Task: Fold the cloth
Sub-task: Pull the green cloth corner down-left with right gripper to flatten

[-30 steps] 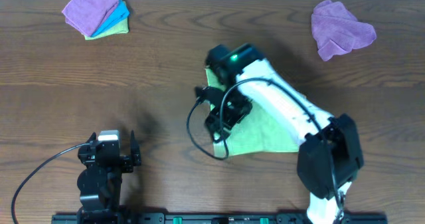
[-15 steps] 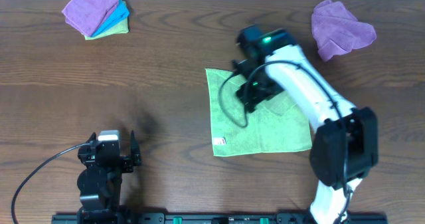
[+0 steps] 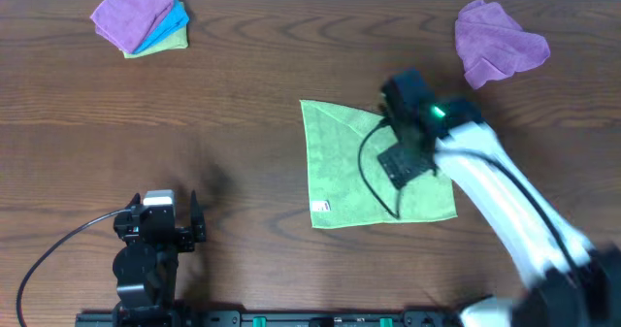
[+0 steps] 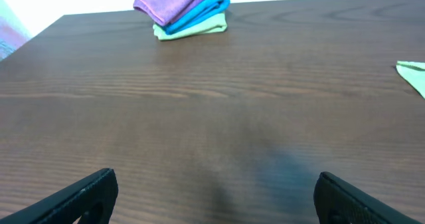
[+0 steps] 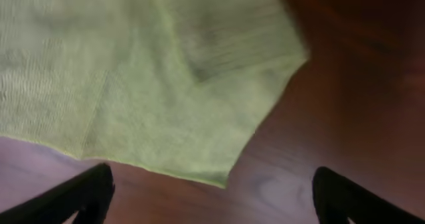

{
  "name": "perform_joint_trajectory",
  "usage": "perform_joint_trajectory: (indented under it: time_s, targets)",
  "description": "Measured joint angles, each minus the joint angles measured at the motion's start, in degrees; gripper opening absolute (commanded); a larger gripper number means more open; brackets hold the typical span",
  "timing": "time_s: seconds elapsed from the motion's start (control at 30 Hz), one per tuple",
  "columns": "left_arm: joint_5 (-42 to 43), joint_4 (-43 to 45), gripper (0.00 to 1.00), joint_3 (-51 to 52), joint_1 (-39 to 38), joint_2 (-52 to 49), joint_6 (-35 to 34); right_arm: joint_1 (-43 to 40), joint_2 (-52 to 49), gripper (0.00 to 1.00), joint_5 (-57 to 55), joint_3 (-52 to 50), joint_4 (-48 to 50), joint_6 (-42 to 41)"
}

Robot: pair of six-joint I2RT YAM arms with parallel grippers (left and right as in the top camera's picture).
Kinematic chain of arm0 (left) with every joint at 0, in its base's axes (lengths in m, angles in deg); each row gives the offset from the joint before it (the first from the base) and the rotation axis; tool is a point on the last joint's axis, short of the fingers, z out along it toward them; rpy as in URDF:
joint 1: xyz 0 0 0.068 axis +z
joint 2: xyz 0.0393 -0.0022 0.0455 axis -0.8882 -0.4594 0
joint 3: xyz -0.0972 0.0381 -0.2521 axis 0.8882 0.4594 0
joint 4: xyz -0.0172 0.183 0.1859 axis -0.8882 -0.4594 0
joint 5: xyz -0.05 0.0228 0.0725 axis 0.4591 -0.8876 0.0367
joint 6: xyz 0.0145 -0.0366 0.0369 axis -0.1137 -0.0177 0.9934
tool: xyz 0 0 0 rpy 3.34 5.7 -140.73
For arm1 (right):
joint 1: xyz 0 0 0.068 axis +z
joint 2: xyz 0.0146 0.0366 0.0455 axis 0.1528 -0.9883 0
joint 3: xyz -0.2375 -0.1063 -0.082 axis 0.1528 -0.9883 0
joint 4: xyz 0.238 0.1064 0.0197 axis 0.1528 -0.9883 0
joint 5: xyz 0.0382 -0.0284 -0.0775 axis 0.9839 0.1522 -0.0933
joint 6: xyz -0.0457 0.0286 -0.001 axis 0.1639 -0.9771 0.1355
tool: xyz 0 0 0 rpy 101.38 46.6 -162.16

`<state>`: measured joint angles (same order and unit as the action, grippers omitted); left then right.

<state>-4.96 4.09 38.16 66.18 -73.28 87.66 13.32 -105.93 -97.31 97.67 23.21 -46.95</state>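
Cloth (image 3: 344,162) lies spread flat at the middle of the tabletop (image 3: 243,123). Your right tool (image 3: 406,160) hangs over its right half, jaws wide apart, empty; your left tool (image 4: 216,187), likewise spread, sits well apart.

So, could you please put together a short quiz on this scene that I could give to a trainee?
1. True or false: the left gripper is shut on the lime-green cloth.
2. Which colour tops the stack of cloths at the far left? A blue, B purple, C lime.
3. Fill in: in the overhead view, the white tag sits near the cloth's near-____ corner.
Key: 1 false, it is open and off the cloth; 2 B; 3 left.
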Motion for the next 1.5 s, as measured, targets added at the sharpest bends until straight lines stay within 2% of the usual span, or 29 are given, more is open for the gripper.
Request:
perform_joint_trajectory:
  time_s: [0.1,0.17,0.3,0.5,0.7,1.0,1.5]
  targets:
    - [0.0,0.0,0.96,0.0,0.0,0.0,0.0,-2.14,6.47,0.96,-0.85,-6.27,5.77,0.02]
    - [0.0,0.02,0.95,0.0,0.0,0.0,0.0,-2.38,6.51,0.93,-1.09,-8.44,7.08,0.24]
    - [0.0,0.02,0.95,0.0,0.0,0.0,0.02,-2.01,4.63,0.88,-0.94,-10.01,7.08,0.61]
    - [0.0,0.02,0.95,0.0,0.0,0.0,0.0,-1.57,2.23,0.88,-0.9,-11.08,8.61,1.31]
    - [0.02,0.02,0.96,0.0,0.0,0.0,0.0,-0.5,-2.1,0.84,-1.03,-12.44,12.33,4.42]
    - [0.0,0.02,0.95,0.0,0.0,0.0,0.0,0.0,-9.66,0.75,-1.86,-12.87,15.28,6.32]
    - [0.0,0.02,0.96,0.0,0.0,0.0,0.0,0.0,-13.11,0.65,-5.33,-13.03,21.16,11.85]
